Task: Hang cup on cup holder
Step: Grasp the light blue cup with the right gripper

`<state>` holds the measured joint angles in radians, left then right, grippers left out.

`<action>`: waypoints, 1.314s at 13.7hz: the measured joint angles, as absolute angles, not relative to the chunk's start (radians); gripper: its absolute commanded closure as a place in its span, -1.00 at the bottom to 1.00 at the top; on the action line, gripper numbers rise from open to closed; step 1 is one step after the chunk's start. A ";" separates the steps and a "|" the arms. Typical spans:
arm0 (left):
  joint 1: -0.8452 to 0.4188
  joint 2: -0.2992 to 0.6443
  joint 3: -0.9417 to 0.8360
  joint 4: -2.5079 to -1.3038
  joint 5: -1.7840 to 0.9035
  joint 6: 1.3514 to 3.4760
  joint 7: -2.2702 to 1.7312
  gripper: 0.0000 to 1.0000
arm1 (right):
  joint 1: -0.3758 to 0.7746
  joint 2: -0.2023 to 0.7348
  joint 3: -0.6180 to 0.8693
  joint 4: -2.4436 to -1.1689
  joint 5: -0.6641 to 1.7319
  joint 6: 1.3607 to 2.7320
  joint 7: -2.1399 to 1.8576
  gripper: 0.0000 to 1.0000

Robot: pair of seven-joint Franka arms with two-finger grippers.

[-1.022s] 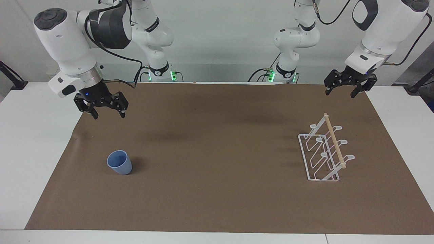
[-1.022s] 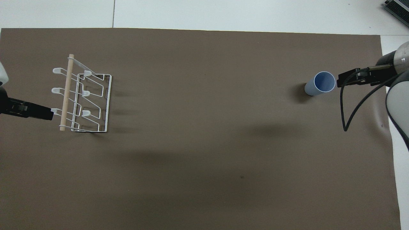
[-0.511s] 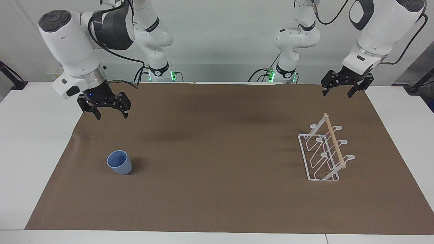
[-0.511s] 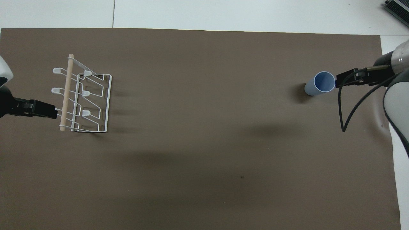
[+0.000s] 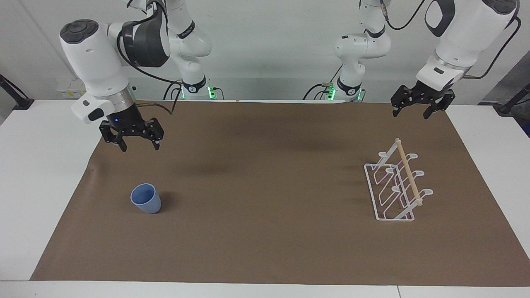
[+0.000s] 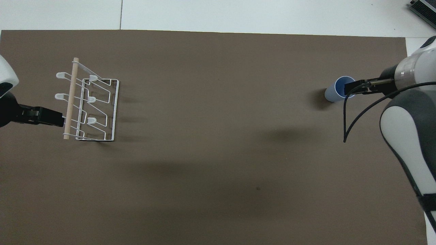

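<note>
The light blue cup [image 5: 145, 198] stands upright on the brown mat toward the right arm's end of the table. My right gripper [image 5: 140, 145] is open and empty, up in the air over the mat close to the cup. In the overhead view the right gripper [image 6: 348, 89] covers part of the cup [image 6: 334, 92]. The white wire cup holder [image 5: 395, 186] with its wooden dowel [image 5: 409, 173] stands toward the left arm's end; it also shows in the overhead view [image 6: 89, 103]. My left gripper [image 5: 410, 114] is open and empty, raised near the mat's edge, apart from the holder.
A brown mat [image 5: 265, 186] covers most of the white table [image 5: 37, 174]. A black cable [image 6: 351, 115] loops from the right arm's wrist. The left gripper [image 6: 56, 117] shows beside the dowel's end in the overhead view.
My right gripper has moved toward the cup and now overlaps its rim in the overhead view. My left gripper has shifted slightly toward the holder. The cup and holder have not moved.
</note>
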<state>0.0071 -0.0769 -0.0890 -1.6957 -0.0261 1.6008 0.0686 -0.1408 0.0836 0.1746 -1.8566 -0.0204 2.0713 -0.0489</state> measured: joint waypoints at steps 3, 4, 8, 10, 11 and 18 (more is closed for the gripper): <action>0.007 -0.077 -0.089 -1.696 -0.026 1.601 0.066 -1.00 | -0.131 0.101 0.174 -1.917 -0.020 2.178 -0.049 -1.00; 0.007 -0.077 -0.088 -1.696 -0.026 1.601 0.066 -1.00 | -0.131 0.113 0.174 -1.923 -0.020 2.201 -0.049 -1.00; 0.007 -0.077 -0.088 -1.696 -0.026 1.601 0.066 -1.00 | -0.138 0.141 0.169 -1.925 -0.020 2.222 -0.049 -1.00; 0.007 -0.077 -0.088 -1.696 -0.026 1.601 0.066 -1.00 | -0.139 0.147 0.168 -1.926 -0.020 2.229 -0.049 -1.00; 0.007 -0.077 -0.088 -1.696 -0.026 1.601 0.066 -1.00 | -0.139 0.150 0.168 -1.926 -0.020 2.261 -0.049 -1.00; 0.007 -0.077 -0.088 -1.696 -0.026 1.602 0.065 -1.00 | -0.138 0.209 0.169 -1.929 -0.020 2.443 -0.049 -1.00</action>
